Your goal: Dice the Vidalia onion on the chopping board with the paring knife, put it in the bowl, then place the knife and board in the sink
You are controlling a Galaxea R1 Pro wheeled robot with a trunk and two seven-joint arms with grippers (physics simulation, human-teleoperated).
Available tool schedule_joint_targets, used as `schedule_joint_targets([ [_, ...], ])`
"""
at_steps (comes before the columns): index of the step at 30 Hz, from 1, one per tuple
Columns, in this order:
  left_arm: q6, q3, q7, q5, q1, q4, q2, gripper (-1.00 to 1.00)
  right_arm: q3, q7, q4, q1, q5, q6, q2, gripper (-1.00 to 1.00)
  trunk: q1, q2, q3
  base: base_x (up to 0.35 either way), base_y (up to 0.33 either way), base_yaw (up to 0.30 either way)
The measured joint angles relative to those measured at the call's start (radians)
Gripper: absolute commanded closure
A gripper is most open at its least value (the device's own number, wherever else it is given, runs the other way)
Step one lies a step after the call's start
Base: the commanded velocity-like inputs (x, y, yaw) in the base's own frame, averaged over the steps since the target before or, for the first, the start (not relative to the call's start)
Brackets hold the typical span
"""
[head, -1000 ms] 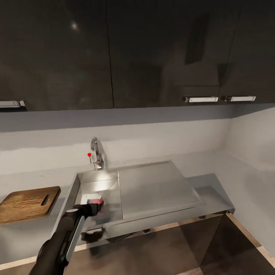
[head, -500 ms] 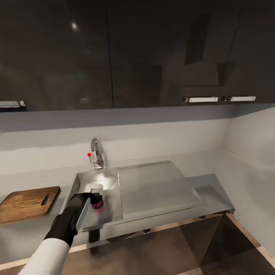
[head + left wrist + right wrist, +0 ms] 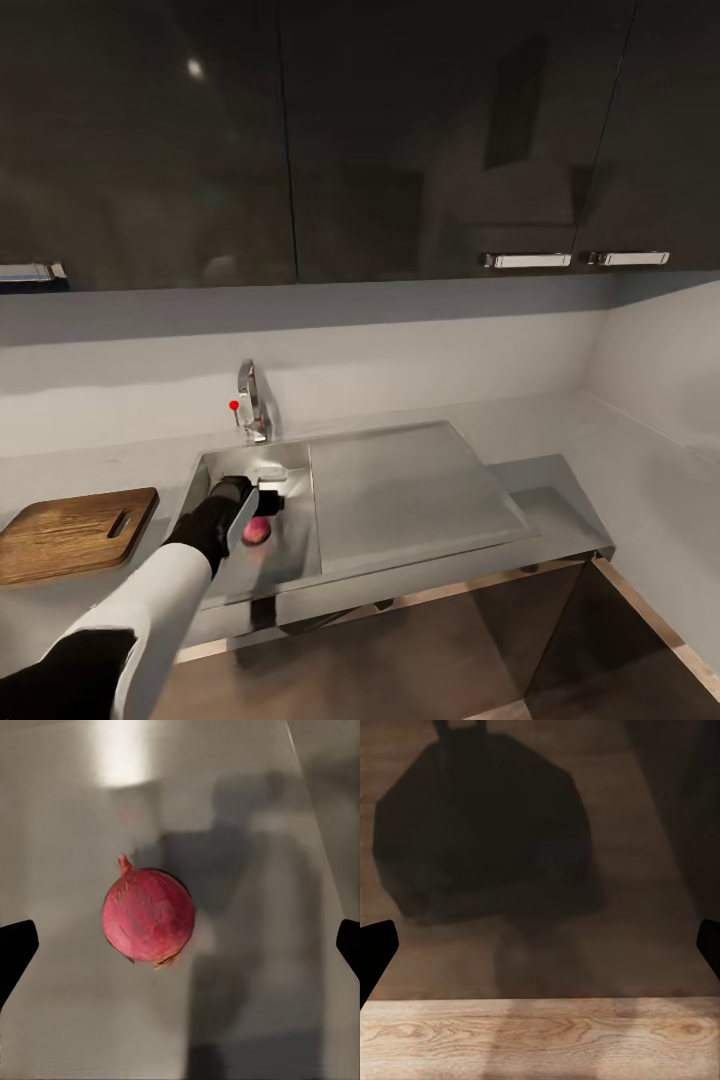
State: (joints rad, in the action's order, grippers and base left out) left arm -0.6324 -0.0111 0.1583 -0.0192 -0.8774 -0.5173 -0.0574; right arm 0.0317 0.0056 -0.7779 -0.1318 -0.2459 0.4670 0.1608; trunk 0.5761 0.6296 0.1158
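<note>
1. The sink (image 3: 290, 470) is the landmark: a rectangular steel basin set into the grey surface (image 3: 560, 430), with a flat drainboard (image 3: 405, 490) on its right half and a chrome faucet (image 3: 252, 400) with a red knob at its back edge.
2. The onion (image 3: 256, 532) lies on the floor of the sink basin, toward the front, resting free on the steel. In the left wrist view it is a round reddish bulb (image 3: 148, 916) with a small pointed tip, sitting left of the midline between the two fingertips.
3. The left end effector (image 3: 262, 500) hangs inside the sink basin, just above and behind the onion. Its two dark fingertips (image 3: 16, 954) show at opposite edges of the wrist picture, spread wide, with nothing between them but the onion below; they do not touch it.
4. The chopping board (image 3: 70, 532) lies flat on the surface to the left of the sink, close beside the basin, its slot handle at the end nearer the sink.
5. The right end effector (image 3: 540, 952) has its fingertips wide apart and holds nothing; beneath it are the wood floor (image 3: 540, 1039) and a dark shadow.
6. Dark cabinets (image 3: 400, 140) with steel bar handles hang above the sink.
</note>
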Motion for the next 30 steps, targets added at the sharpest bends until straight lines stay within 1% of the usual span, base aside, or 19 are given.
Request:
schedule_joint_targets([
  [5,0.026,0.0,0.001,0.0,-0.05,0.063,0.007,-1.0,0.0,0.0,0.0,0.0,0.0,0.0,0.0,-1.0,0.0,0.0,0.0,0.0,0.0,0.0],
  [8,0.031,0.0,0.001,0.0,-0.063,0.077,0.015,-1.0,0.0,0.0,0.0,0.0,0.0,0.0,0.0,-1.0,0.0,0.0,0.0,0.0,0.0,0.0],
  [14,0.033,0.001,0.0,-0.001,-0.065,0.08,0.022,-1.0,0.0,0.0,0.0,0.0,0.0,0.0,0.0,-1.0,0.0,0.0,0.003,0.0,0.0,0.0],
  [30,0.033,0.005,-0.004,-0.002,-0.063,0.09,0.025,-1.0,-0.002,-0.001,0.0,0.0,0.0,-0.002,0.0,-1.0,0.0,0.0,0.028,0.0,0.0,0.0],
])
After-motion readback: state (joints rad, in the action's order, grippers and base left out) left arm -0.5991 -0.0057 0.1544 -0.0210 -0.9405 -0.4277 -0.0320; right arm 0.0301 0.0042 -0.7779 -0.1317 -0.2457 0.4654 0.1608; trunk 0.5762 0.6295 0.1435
